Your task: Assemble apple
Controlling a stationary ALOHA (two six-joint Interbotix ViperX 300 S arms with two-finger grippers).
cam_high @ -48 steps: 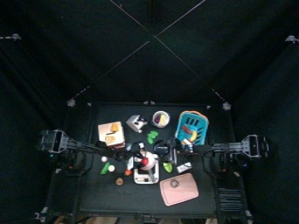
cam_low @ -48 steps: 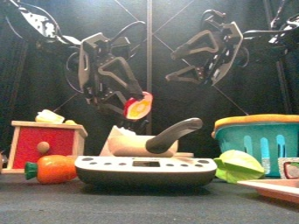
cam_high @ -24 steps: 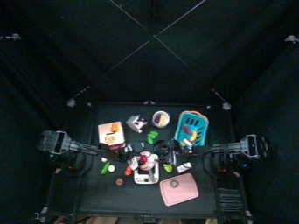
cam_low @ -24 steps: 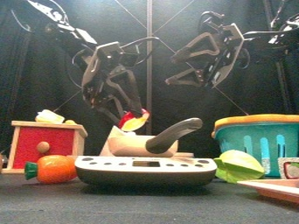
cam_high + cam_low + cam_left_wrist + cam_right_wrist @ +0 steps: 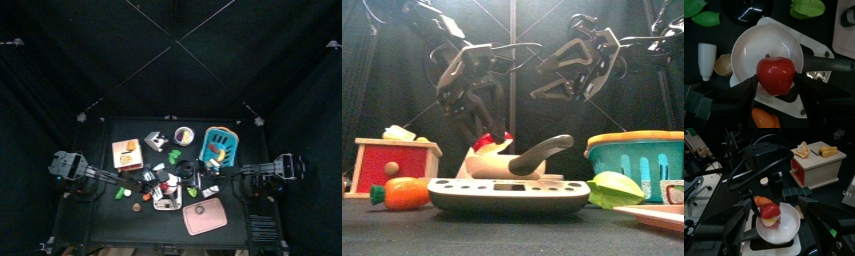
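My left gripper (image 5: 775,82) is shut on a red apple piece (image 5: 775,74) and holds it just above a white bowl (image 5: 751,47) that stands on a grey kitchen scale (image 5: 509,192). In the front view the gripper (image 5: 486,138) hangs low over the bowl (image 5: 486,160) with the apple piece (image 5: 496,138) in it. The right wrist view shows the same apple piece (image 5: 769,213) over the bowl (image 5: 777,232). My right gripper (image 5: 567,80) is open and empty, raised to the right of the bowl.
A red wooden box (image 5: 396,165) and an orange toy (image 5: 402,192) stand at the left. A teal basket (image 5: 639,158) and a green leaf piece (image 5: 616,188) are at the right. A pink board (image 5: 205,215) lies at the front right.
My left gripper has come down with the apple piece, from well above the bowl to just over it. The right arm has hardly moved.
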